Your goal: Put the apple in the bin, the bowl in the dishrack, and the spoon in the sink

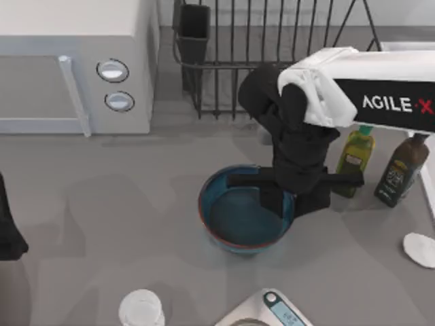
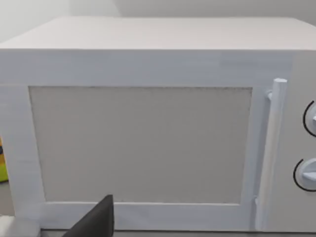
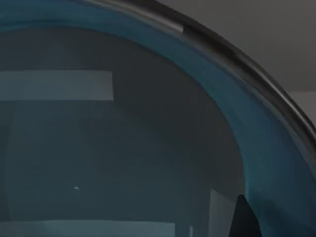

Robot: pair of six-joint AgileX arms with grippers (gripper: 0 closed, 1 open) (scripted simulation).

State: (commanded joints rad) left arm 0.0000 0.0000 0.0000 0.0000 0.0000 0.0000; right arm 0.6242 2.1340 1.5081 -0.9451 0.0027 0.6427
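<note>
The blue bowl [image 1: 238, 214] with its reddish-brown rim stands on the table in the middle of the top view. My right gripper [image 1: 294, 202] is at the bowl's right rim, one finger inside and one outside, open across the rim. The right wrist view looks closely into the bowl [image 3: 123, 138], with one dark fingertip [image 3: 244, 219] at its inner wall. The black wire dishrack [image 1: 272, 61] stands behind the bowl. A pale oval, the spoon [image 1: 419, 249], lies at the table's right edge. The sink [image 1: 408, 46] shows as a light rim at the far right. The apple and the bin are out of view.
A white microwave [image 1: 75, 68] fills the far left; the left wrist view faces its door [image 2: 143, 143]. My left arm [image 1: 8, 227] is parked at the left edge. A green bottle [image 1: 355, 156] and a dark bottle [image 1: 402, 170] stand right of the bowl. A white cup [image 1: 141, 310] and a scale [image 1: 268, 312] sit near the front.
</note>
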